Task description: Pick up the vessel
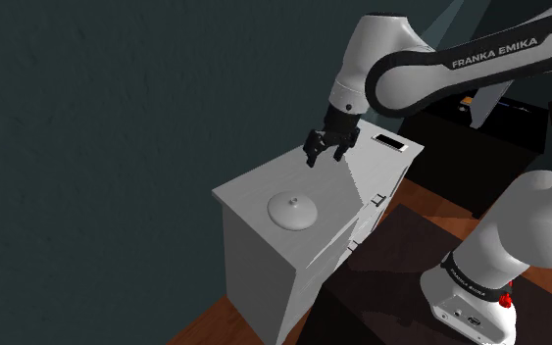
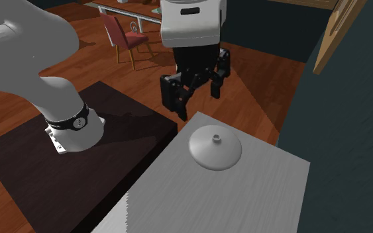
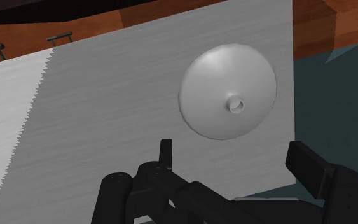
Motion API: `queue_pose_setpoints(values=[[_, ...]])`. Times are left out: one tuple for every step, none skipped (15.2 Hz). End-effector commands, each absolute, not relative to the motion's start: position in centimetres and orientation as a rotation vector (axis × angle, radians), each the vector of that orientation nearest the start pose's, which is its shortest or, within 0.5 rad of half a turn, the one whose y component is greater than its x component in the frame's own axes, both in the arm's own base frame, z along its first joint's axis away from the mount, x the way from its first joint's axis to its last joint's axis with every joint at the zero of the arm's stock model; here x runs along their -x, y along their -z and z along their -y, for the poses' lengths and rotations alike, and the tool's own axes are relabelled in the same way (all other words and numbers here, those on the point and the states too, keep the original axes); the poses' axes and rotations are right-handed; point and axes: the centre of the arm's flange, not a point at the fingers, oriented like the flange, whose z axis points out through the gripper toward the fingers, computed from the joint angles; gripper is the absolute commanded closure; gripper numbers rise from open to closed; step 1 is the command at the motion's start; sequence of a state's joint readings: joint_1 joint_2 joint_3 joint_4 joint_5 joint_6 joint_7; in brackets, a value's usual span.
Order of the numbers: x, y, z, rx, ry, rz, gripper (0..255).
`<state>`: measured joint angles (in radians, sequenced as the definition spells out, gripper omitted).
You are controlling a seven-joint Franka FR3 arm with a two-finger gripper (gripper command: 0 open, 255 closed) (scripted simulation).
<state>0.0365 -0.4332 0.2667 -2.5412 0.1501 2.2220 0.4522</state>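
The vessel (image 1: 293,209) is a plain pale grey round dome with a small knob on top, resting on the white cabinet top (image 1: 254,181). It lies near the cabinet's end towards the shoulder view's left. In the second exterior view the vessel (image 2: 214,147) sits close to the dark wall. My black gripper (image 1: 325,147) hangs in the air above the cabinet top, apart from the vessel and up to its right in the shoulder view. The gripper (image 2: 197,89) is open, with nothing between its fingers. In the wrist view the vessel (image 3: 228,100) lies just beyond the spread fingertips (image 3: 165,151).
A small flat dark-and-white object (image 1: 390,143) lies at the cabinet top's far end. Drawer handles (image 1: 376,201) face my dark stand (image 2: 79,172). A dark teal wall (image 2: 350,119) runs along the cabinet. A red chair (image 2: 122,33) stands on the wooden floor.
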Motion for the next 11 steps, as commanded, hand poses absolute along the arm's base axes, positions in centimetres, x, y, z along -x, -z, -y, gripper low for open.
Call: queue_pose_setpoints(values=[[-40.1,-40.5,-14.3,3.072,0.132,-0.398,0],[-40.5,-39.4,-15.1,3.077,0.125,-0.402,0],[-40.9,-38.3,-15.8,3.082,0.118,-0.407,0],[-41.3,-37.2,-16.5,3.086,0.111,-0.411,0],[-41.6,-36.1,-17.2,3.091,0.105,-0.416,0],[-42.0,-35.0,-17.9,3.095,0.098,-0.420,0],[-42.4,-33.9,-18.6,3.100,0.091,-0.425,0],[-42.5,-33.5,-18.9,3.101,0.088,-0.426,0],[-42.5,-33.0,-18.9,3.101,0.088,-0.426,0],[-42.5,-32.4,-18.9,3.101,0.088,-0.426,0],[-42.5,-31.9,-18.9,3.101,0.088,-0.426,0]])
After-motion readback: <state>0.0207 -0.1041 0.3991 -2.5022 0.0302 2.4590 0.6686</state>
